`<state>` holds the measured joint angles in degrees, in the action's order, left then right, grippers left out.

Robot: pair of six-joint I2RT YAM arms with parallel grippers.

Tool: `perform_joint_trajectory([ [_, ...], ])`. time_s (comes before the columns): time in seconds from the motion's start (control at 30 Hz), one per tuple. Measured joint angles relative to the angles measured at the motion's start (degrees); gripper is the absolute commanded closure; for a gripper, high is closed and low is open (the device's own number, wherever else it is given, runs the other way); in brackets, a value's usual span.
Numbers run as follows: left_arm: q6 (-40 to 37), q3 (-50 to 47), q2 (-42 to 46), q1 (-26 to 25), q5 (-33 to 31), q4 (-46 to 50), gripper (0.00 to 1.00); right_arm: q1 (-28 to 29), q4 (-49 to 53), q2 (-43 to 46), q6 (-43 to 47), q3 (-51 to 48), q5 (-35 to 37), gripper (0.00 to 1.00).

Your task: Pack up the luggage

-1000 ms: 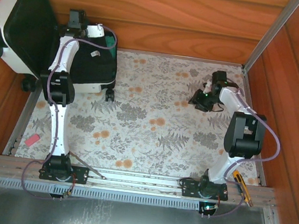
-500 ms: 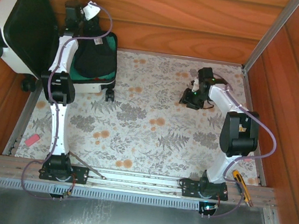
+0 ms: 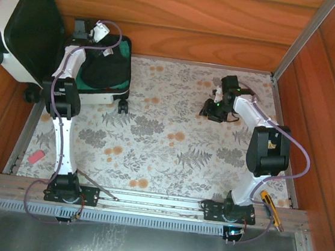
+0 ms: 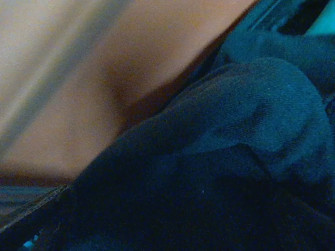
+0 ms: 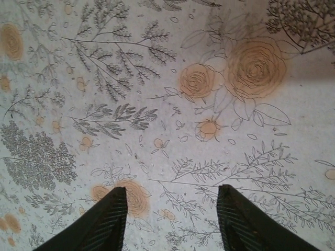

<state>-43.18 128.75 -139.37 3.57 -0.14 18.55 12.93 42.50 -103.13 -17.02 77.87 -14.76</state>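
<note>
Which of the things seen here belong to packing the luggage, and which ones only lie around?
Job: luggage; dark clothing inside it; left gripper above it.
Lying about: pink item at the left edge; yellow-and-black tool at the near right.

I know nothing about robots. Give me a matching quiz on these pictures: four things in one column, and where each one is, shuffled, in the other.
Things
1. luggage
2. pink object
3. yellow tool
4. right gripper

Places
A. beside the right arm's base
B. far left corner, lid open
C. open, above the floral cloth
D. lying on that cloth, near its left edge

Pairs: 1-B, 2-D, 3-A, 4-C
</note>
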Motion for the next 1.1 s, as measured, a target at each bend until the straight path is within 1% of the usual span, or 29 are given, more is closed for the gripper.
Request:
perform_joint_trajectory([
  [0.17, 2.25, -1.27, 2.21, 0.55, 0.28, 0.81, 0.00, 1.99, -1.33, -0.02, 1.05, 1.70, -0.70, 0.42],
  [0.33, 7.43, -1.27, 4.33, 1.20, 3.10, 1.07, 0.00, 5.57, -3.82, -0.57, 2.51, 7.91, -1.95, 0.41],
  [0.5, 13.60, -3.23, 7.89, 2.38, 6.05, 1.42, 0.00, 7.76, -7.48, -2.08, 2.56, 13.57, -4.68, 0.41],
  [0.67, 21.40, -6.97, 12.90, 4.39, 8.61, 1.99, 0.00, 8.94, -11.02, -3.87, 2.16, 15.39, -7.32, 0.45],
  [0.8, 31.17, -9.31, 16.55, 6.29, 9.46, 2.08, 0.00, 9.97, -13.33, -7.32, 1.77, 17.68, -9.81, 0.46],
  [0.9, 40.92, -14.12, 20.85, 7.30, 10.32, 1.97, 0.00, 11.32, -15.61, -10.23, 1.33, 20.09, -11.41, 0.46],
  [1.0, 50.16, -20.87, 25.88, 8.11, 13.51, 2.10, 0.01, 13.35, -18.51, -12.92, 0.37, 22.47, -12.98, 0.45],
  [1.1, 58.62, -28.85, 31.10, 7.91, 16.85, 2.14, 0.18, 15.26, -21.31, -15.50, -0.74, 25.00, -14.27, 0.45],
])
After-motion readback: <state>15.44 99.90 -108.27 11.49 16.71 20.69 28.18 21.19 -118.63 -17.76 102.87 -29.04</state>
